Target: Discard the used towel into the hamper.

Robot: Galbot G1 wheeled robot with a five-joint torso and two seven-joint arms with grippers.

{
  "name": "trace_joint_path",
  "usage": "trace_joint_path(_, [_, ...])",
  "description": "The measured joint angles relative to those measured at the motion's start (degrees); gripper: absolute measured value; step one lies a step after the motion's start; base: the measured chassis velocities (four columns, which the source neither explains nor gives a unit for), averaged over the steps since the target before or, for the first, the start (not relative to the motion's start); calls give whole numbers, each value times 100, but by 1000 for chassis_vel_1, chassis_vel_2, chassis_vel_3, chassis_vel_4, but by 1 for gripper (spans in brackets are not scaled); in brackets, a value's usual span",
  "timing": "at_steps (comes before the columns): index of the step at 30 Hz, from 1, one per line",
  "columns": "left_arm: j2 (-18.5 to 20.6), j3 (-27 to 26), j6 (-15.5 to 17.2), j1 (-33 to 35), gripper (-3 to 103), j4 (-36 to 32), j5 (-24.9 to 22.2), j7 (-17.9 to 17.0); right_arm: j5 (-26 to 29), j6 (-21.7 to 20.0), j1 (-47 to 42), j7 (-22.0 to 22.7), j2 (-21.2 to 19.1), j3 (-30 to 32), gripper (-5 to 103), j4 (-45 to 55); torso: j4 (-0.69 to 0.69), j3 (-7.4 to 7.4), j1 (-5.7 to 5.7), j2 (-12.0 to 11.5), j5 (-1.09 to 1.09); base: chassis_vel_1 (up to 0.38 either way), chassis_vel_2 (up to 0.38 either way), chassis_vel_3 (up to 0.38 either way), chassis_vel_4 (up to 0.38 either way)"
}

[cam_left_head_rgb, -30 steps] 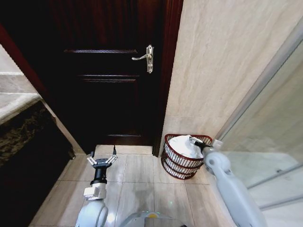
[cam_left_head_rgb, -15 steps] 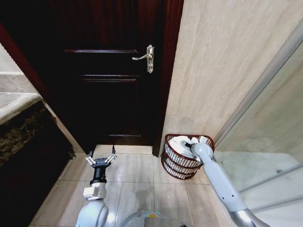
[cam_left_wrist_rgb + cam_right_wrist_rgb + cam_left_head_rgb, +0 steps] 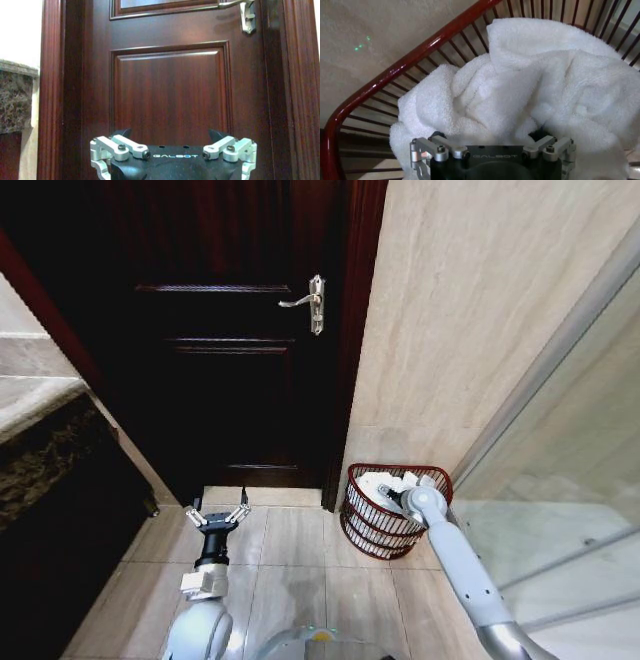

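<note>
Because the white towel [image 3: 530, 86] already lies bunched inside the hamper [image 3: 372, 525], which sits on the floor tiles in the corner by the door frame, our right gripper [image 3: 490, 144], jaws spread and empty just above it, could snag a fold or catch the red rim [image 3: 395, 71] when lifting. We have free room only upward and back. Our left gripper [image 3: 217, 517] idles open, facing the door [image 3: 170, 90].

The right arm is reaching forward on the right side, and its tool [image 3: 490, 144] is pointing down with the fingers spread apart. The left arm is hanging low on the near left, its tool [image 3: 217, 515] opened and pointing to the far side.
</note>
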Motion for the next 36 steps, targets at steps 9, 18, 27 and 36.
trace_joint_path(9, [2,-14,9,-2,100,18,-15,14,-402,15,-83,-55,-2,-113,100,188,0,1,0,0,3,0,0,0,0])
trace_joint_path(18, [10,-19,6,-8,100,-19,-26,25,-994,169,-320,-115,-291,-230,100,1211,1,1,0,0,3,0,0,0,0])
trace_joint_path(27, [20,-85,5,55,100,11,-230,210,-4028,1401,-1974,-2333,-624,371,100,2875,0,0,0,0,1,0,0,0,0])
trace_joint_path(36, [-22,-19,193,24,100,-30,-645,656,-6657,3532,-3579,-3798,313,805,100,3300,0,0,-1,0,1,0,0,0,0])
